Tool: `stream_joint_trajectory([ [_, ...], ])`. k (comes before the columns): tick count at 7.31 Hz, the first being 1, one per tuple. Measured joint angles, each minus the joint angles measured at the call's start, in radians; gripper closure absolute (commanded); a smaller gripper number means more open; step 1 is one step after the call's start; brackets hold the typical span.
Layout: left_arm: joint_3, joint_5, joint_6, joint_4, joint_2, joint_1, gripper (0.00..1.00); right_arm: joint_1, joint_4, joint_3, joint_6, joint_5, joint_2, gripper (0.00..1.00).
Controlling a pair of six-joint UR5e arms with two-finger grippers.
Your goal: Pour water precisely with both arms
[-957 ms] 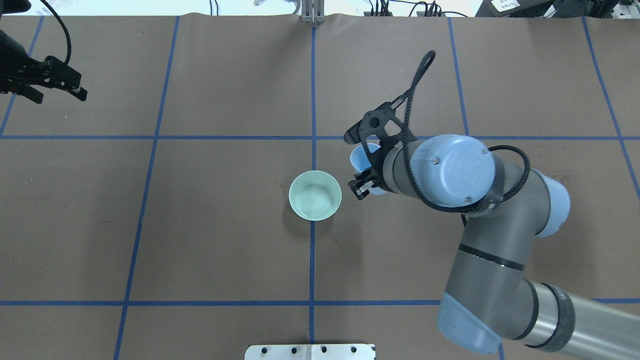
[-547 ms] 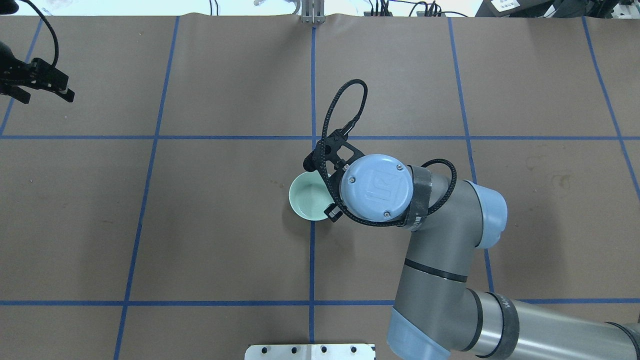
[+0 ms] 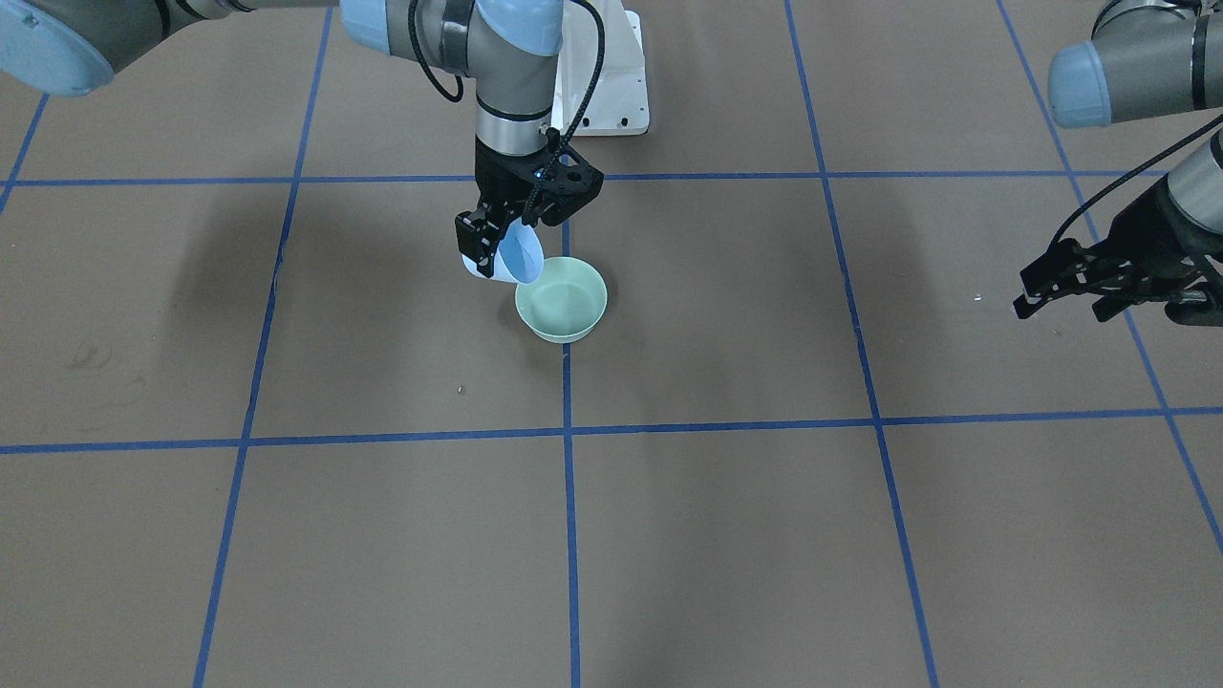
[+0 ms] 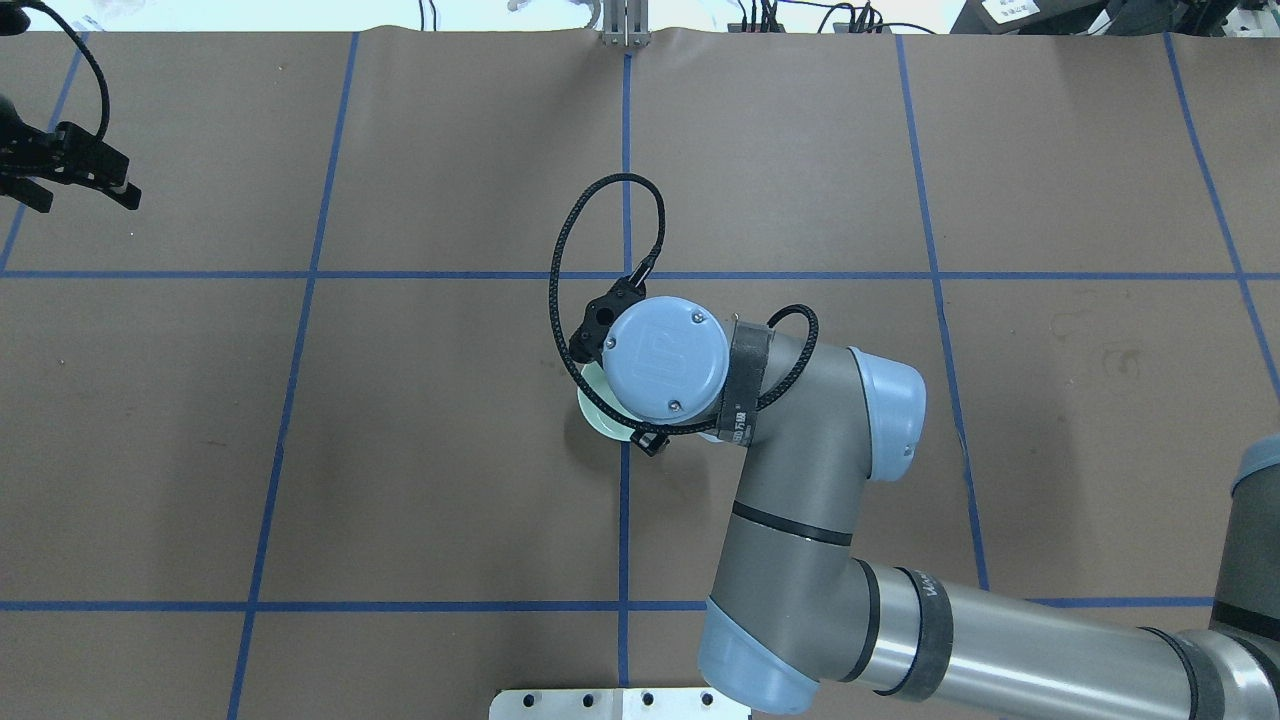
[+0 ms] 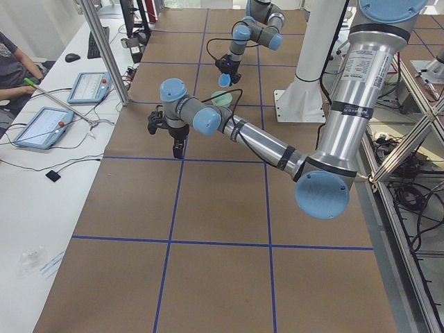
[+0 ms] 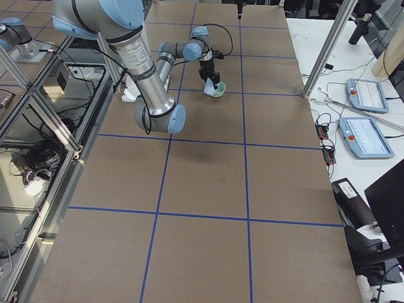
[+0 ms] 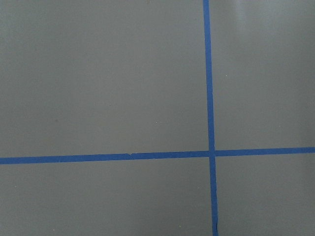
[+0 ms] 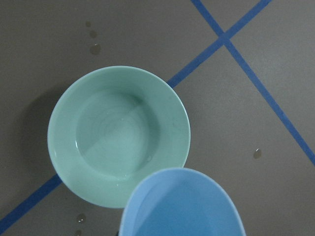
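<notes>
My right gripper (image 3: 496, 252) is shut on a light-blue cup (image 3: 517, 259) and holds it tilted, mouth toward a pale green bowl (image 3: 562, 300) on the table. In the right wrist view the cup's rim (image 8: 182, 202) hangs over the bowl's near edge (image 8: 118, 135). Water shows only as faint glints in the bowl (image 8: 148, 158) and droplets on the table (image 8: 95, 48). In the overhead view the right wrist (image 4: 665, 360) hides all but a sliver of the bowl (image 4: 591, 400). My left gripper (image 4: 82, 196) is open and empty at the far left from above, at the far right seen from the front (image 3: 1061, 306).
Brown table covering with blue tape grid lines (image 4: 626, 200). A white bolted pedestal plate (image 3: 611, 91) stands at the robot's base. The left wrist view shows only table and a tape crossing (image 7: 211, 152). Operator tablets (image 6: 363, 95) lie beyond the table's edge.
My right arm has swung left with the cup, from beside the bowl to over it, so its wrist now covers the bowl in the overhead view. My left gripper drifted further left.
</notes>
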Motion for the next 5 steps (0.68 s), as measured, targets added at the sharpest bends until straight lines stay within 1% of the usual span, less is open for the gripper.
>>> stream_joint_trajectory([
  [2, 0.000, 0.001, 0.000, -0.001, 0.001, 0.001, 0.01, -0.002, -0.046, -0.037, -0.052, 0.001, 0.033, 0.66],
  [5, 0.000, 0.000, 0.000, -0.002, 0.003, 0.001, 0.01, -0.003, -0.171, -0.130, -0.127, -0.003, 0.138, 0.67],
])
